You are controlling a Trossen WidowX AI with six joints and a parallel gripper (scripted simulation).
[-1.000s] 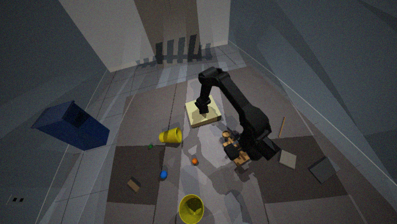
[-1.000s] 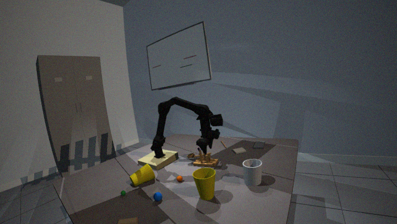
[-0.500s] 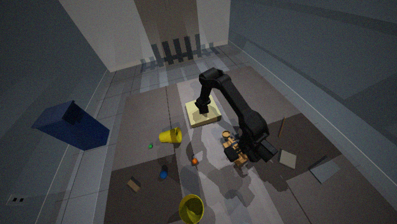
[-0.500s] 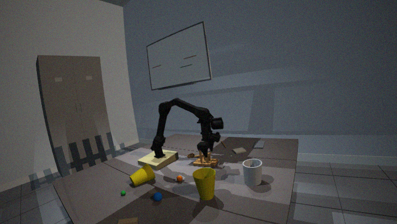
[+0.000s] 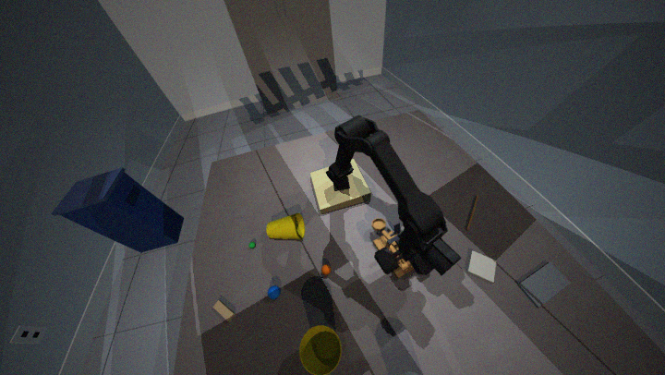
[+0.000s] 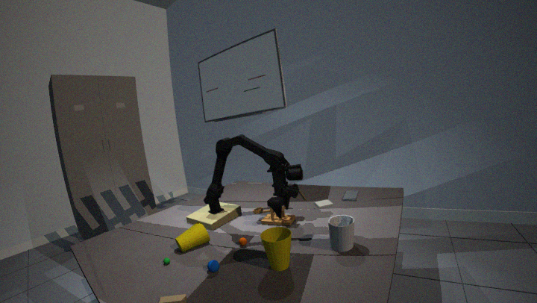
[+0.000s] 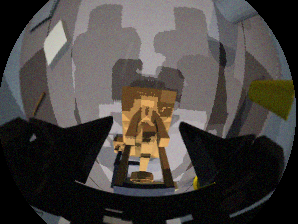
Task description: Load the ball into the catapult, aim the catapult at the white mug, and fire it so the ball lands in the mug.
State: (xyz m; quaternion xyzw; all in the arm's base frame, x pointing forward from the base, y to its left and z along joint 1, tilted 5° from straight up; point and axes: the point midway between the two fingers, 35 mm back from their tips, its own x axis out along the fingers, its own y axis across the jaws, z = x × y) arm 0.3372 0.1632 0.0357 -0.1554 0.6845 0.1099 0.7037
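The wooden catapult (image 5: 399,269) (image 6: 279,220) (image 7: 148,96) stands in front of the arm's base, its cup (image 5: 378,224) (image 6: 257,210) towards the base; no ball shows in it. My gripper (image 7: 147,122) is open and empty, low over the catapult, its fingers on either side of the frame; contact is unclear. An orange ball (image 5: 325,270) (image 6: 242,241), a blue ball (image 5: 273,292) (image 6: 212,266) and a small green ball (image 5: 251,245) (image 6: 166,260) lie on the table. The white mug (image 6: 341,235) stands upright, right of the yellow cup in the exterior view; it is not visible in the top view.
One yellow cup (image 5: 320,349) (image 6: 277,250) stands upright; another yellow cup (image 5: 284,228) (image 6: 192,237) (image 7: 272,96) lies on its side. A wooden block (image 5: 223,309) (image 6: 172,298), a white square (image 5: 482,266) (image 6: 323,203) (image 7: 55,44), a grey slab (image 5: 544,282) (image 6: 350,195) and a thin stick (image 5: 472,211) lie around.
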